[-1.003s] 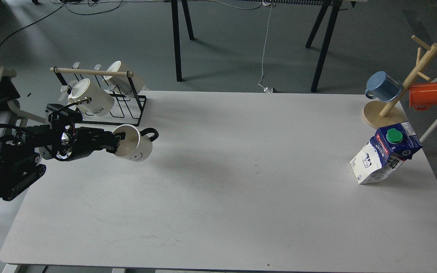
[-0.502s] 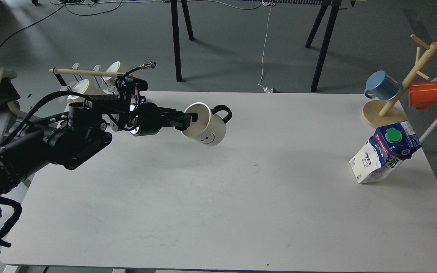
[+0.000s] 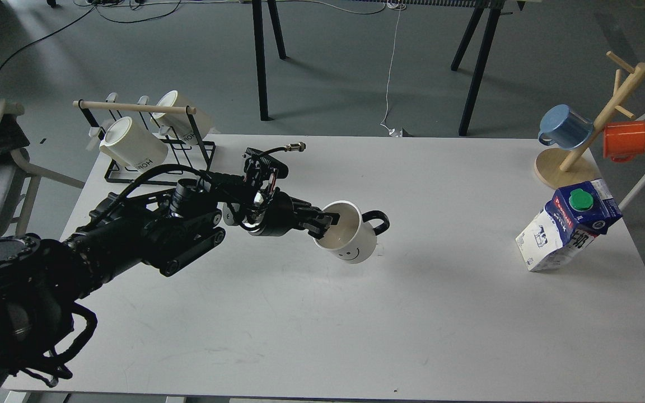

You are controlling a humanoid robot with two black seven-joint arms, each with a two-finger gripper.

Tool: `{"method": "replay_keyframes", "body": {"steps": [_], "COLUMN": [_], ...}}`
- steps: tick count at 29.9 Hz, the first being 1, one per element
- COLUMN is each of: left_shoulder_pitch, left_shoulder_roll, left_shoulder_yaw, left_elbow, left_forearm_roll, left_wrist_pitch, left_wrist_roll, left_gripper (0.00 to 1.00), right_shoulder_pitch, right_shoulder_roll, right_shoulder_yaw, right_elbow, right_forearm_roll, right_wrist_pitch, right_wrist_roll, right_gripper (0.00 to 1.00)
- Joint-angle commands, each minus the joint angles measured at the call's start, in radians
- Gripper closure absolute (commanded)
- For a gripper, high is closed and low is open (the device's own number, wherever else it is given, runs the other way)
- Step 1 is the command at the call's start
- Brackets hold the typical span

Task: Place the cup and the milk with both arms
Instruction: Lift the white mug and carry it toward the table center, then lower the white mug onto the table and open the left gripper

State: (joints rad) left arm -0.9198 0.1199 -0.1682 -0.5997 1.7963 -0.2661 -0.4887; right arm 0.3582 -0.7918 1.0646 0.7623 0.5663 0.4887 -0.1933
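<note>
The cup (image 3: 351, 242), a white mug with a black handle and a black smiley face, is held tilted just above the middle of the white table (image 3: 322, 313). My left gripper (image 3: 322, 224) is shut on its near rim, one finger inside the mouth; the handle points right. The milk (image 3: 569, 224), a blue-and-white carton with a green cap, stands alone, upright, near the table's right edge. My right gripper is out of view.
A black wire rack (image 3: 149, 151) with a wooden bar holds two cream mugs at the back left. A wooden mug tree (image 3: 591, 140) with a blue mug (image 3: 564, 126) and an orange mug (image 3: 626, 140) stands at the back right, just behind the milk.
My left arm has carried the cup from beside the wire rack rightward to the table's middle. The milk has not moved.
</note>
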Motion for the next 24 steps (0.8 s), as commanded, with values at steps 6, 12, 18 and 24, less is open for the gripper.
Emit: {"method": "replay_keyframes", "body": {"steps": [6, 12, 18, 24], "left_shoulder_pitch": [-0.001, 0.001, -0.001, 0.001], "left_shoulder_roll": [-0.003, 0.000, 0.009, 0.023], "left_shoulder_yaw": [0.044, 0.045, 0.045, 0.036], "left_elbow": [0.032, 0.032, 0.032, 0.032], "left_forearm_roll": [0.041, 0.043, 0.041, 0.028], "left_wrist_pitch": [-0.002, -0.005, -0.007, 0.002], "left_wrist_roll": [0.000, 0.000, 0.000, 0.000], "left_gripper": [0.89, 0.83, 0.78, 0.62], "right_shoulder_pitch": [-0.010, -0.010, -0.011, -0.011], "right_shoulder_roll": [0.000, 0.002, 0.002, 0.002], "right_shoulder_yaw": [-0.002, -0.003, -0.003, -0.003], "right_elbow": [-0.012, -0.012, -0.012, -0.011], "right_forearm_roll": [0.000, 0.000, 0.001, 0.004], "right_wrist_pitch": [0.000, 0.000, 0.000, 0.000], "right_wrist_roll": [0.002, 0.000, 0.000, -0.002], "right_gripper": [0.06, 0.06, 0.06, 0.06]}}
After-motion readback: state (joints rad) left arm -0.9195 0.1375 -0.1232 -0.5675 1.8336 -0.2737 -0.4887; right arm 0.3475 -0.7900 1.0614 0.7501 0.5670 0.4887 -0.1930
